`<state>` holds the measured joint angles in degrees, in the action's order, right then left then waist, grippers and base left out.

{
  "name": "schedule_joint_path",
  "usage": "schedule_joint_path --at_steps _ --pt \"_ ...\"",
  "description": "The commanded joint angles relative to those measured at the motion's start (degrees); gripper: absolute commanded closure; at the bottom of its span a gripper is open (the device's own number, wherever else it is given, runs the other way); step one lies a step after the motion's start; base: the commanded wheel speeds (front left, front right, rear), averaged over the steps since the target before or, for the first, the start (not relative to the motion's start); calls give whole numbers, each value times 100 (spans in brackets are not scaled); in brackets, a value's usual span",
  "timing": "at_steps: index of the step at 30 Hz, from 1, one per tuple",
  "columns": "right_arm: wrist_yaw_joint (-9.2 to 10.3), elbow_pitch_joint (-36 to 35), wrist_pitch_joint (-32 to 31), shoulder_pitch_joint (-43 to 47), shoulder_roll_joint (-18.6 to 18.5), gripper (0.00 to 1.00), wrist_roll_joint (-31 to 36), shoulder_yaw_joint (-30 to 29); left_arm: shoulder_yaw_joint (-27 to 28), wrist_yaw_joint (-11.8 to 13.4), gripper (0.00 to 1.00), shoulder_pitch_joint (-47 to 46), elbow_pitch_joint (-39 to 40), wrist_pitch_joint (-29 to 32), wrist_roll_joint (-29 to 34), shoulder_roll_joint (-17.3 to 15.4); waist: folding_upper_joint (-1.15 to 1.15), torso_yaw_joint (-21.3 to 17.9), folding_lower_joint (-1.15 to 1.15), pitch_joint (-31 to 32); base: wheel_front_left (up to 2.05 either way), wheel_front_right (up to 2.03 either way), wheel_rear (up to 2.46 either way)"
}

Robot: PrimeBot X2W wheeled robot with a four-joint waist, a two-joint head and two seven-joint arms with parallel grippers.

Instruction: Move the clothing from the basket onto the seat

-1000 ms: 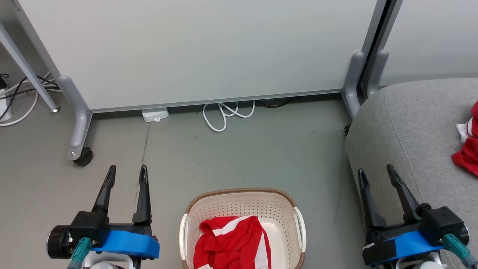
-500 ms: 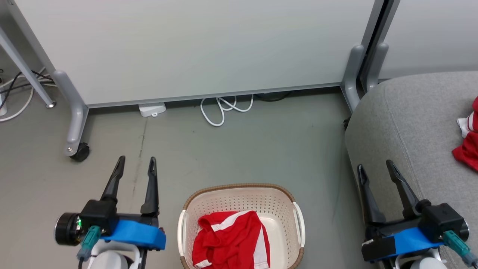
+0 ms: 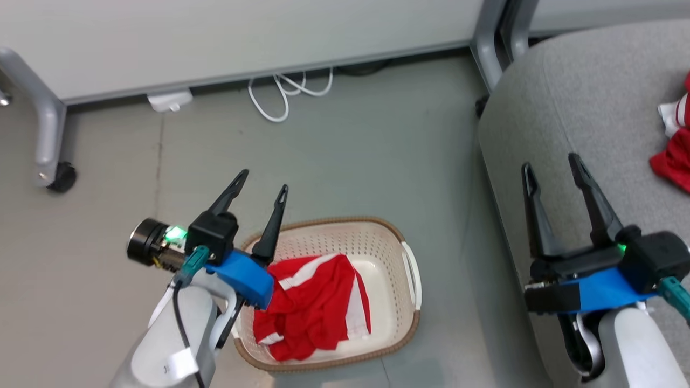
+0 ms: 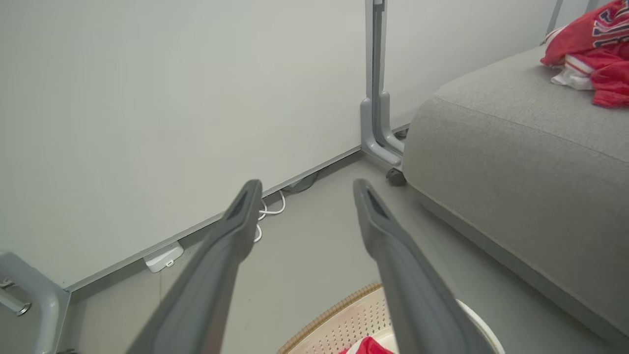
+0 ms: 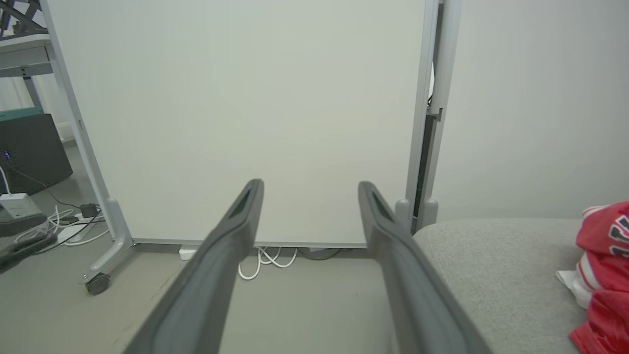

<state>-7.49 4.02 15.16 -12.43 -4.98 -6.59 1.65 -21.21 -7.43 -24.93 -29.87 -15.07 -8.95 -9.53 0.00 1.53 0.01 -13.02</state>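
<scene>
A red garment with white stripes [image 3: 312,307] lies crumpled in the cream perforated basket [image 3: 377,223] on the floor. My left gripper [image 3: 264,180] hangs open over the basket's left rim, with nothing between its fingers. In the left wrist view, the left gripper [image 4: 307,184] points past the basket rim [image 4: 334,314] toward the wall. A second red garment [image 3: 674,156] lies on the grey seat [image 3: 582,108] at the right. My right gripper [image 3: 550,161] stands open and empty at the seat's left edge. In the right wrist view, the right gripper [image 5: 309,184] sits left of the seat [image 5: 491,265] and the garment [image 5: 604,265].
A pale partition panel [image 3: 242,32] runs along the back on grey legs, one with a caster [image 3: 62,178]. A coiled white cable [image 3: 280,94] and a white adapter [image 3: 170,99] lie at its foot. Bare grey floor surrounds the basket.
The head camera has tilted down and shifted. My left gripper has moved right, from beside the basket to over its left rim. The right gripper stays open by the seat.
</scene>
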Motion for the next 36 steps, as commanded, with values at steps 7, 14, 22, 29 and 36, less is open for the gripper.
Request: schedule_joint_path --at_steps 7,14,22,29,36 --pt "-1 -183 0 -664 -22 0 22 116 -1302 -5 0 -1103 -1087 -15 -245 -235 0 -597 -1 -1186 0 0 0" --pt "-1 -346 0 -1131 25 0 36 270 -2657 -4 0 -1956 -2211 6 -477 -339 0 -940 -1 -2004 0 0 0" --pt "-1 -578 -1 -1508 64 0 97 336 -4063 -4 0 -2684 -3094 412 -876 -399 0 -1200 -1 -2861 0 0 0" --pt "-1 -824 0 -1725 102 0 132 420 -4897 -5 0 -3116 -3580 1024 -1320 -541 0 -1363 -1 -3531 0 0 0" --pt "-1 -1026 0 -1793 134 0 152 409 -5148 -5 0 -3263 -3694 1605 -1528 -662 0 -1457 -1 -3976 0 0 0"
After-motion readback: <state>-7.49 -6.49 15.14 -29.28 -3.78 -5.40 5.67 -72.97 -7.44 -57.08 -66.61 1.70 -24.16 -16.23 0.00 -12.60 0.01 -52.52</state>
